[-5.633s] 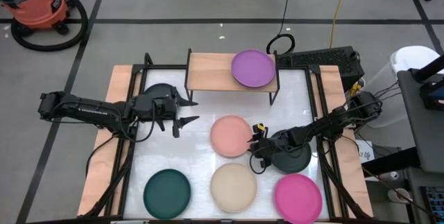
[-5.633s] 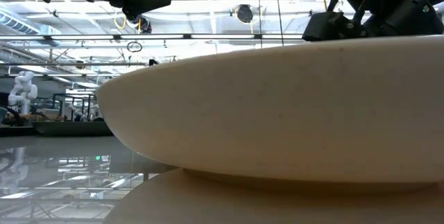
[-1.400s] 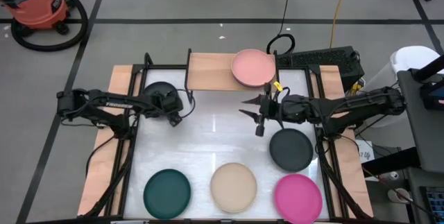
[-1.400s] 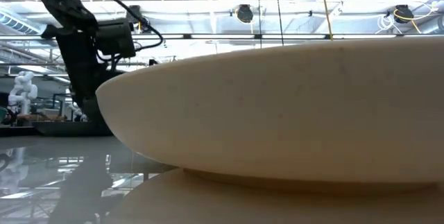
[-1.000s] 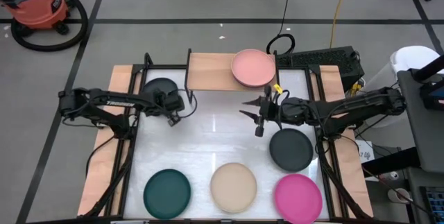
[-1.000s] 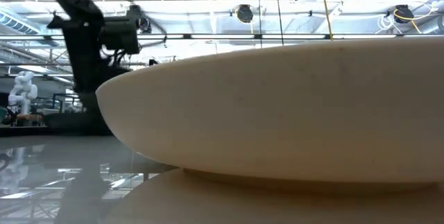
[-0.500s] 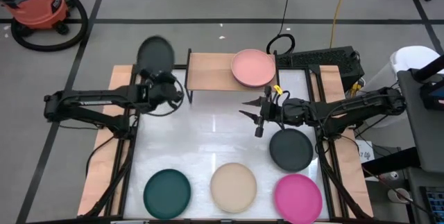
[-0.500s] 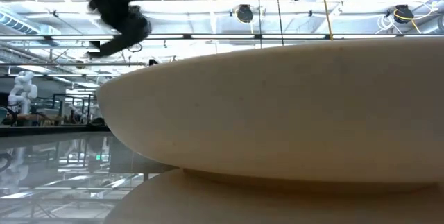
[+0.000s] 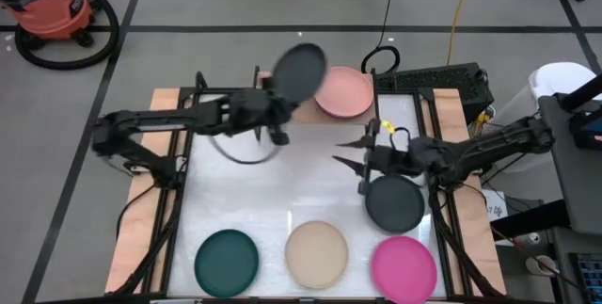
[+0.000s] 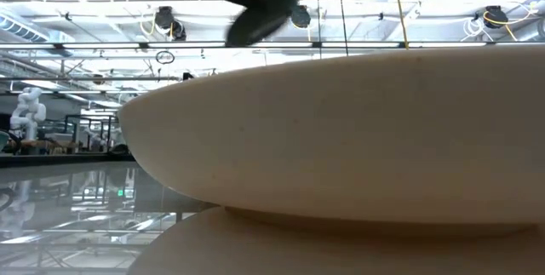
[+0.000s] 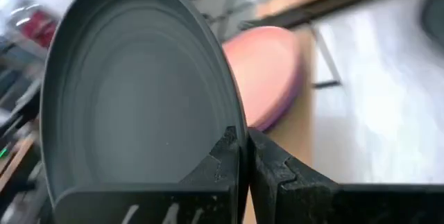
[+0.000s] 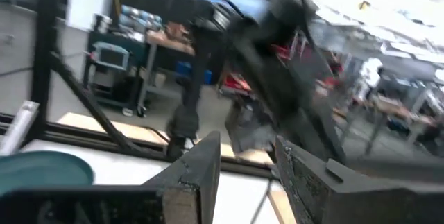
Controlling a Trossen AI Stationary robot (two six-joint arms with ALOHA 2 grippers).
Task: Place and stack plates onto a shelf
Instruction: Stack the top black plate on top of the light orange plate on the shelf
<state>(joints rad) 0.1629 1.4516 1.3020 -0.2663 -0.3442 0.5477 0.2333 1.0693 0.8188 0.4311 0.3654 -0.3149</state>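
Note:
My left gripper [image 9: 282, 106] is shut on a dark grey plate [image 9: 299, 71], which it holds in the air over the light-wood shelf [image 9: 273, 86]; the low view shows that plate [image 10: 264, 13] high up. On the shelf's right end a salmon plate [image 9: 343, 92] lies on a purple plate [image 11: 290, 102]. My right gripper [image 9: 346, 165] stands open above the table's middle right, next to a second dark plate [image 9: 395, 202], with nothing between its fingers. My left gripper pinches the dark grey plate's rim [image 11: 234, 123] between its two fingers, one on each face. The fingers come from the table's left, slanting toward the far edge. The plate stands tilted beyond the fingers, lifted clear of shelf and table.
Along the near edge lie a teal plate [image 9: 226, 260], a beige plate [image 9: 317, 254] and a magenta plate [image 9: 403, 268]. The beige plate [image 10: 341, 139] fills the low view. The shelf's left half is covered by my left arm. A red vacuum [image 9: 56, 12] stands on the floor.
My left gripper has lifted the dark grey plate off the table's far left. It has swung it up and toward the right, over the shelf, close to the salmon plate, and the plate is now tilted. My right gripper has risen high above the table.

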